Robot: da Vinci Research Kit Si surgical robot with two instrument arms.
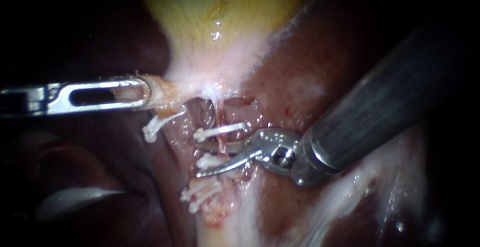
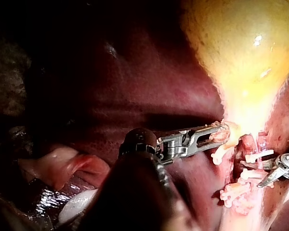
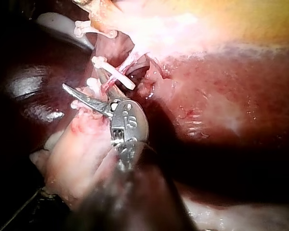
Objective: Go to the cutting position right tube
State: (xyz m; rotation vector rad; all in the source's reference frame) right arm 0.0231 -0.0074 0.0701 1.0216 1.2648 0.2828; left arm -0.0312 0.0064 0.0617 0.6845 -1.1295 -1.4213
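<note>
The yellow gallbladder (image 1: 220, 22) narrows to pale tissue. My left instrument (image 1: 142, 94) holds the edge of that neck with its slotted jaws shut on it; it shows again in the left wrist view (image 2: 220, 134). A thin red right tube (image 1: 220, 119) runs down from the neck. One white clip (image 1: 225, 129) crosses it, and several more clips (image 1: 209, 162) (image 1: 200, 193) sit lower. My right instrument (image 1: 196, 158) has curved blades that stand open around the tube, between the upper and middle clips. The right wrist view (image 3: 82, 79) shows the same open blades beside a clip (image 3: 113, 72).
Dark red liver (image 1: 310, 67) lies right of the tube and under the right shaft. A clipped pale stump (image 1: 155, 124) hangs just below the left jaws. A white smooth object (image 1: 75, 199) lies at the lower left. Pale strands of tissue (image 1: 320, 212) run down to the lower right.
</note>
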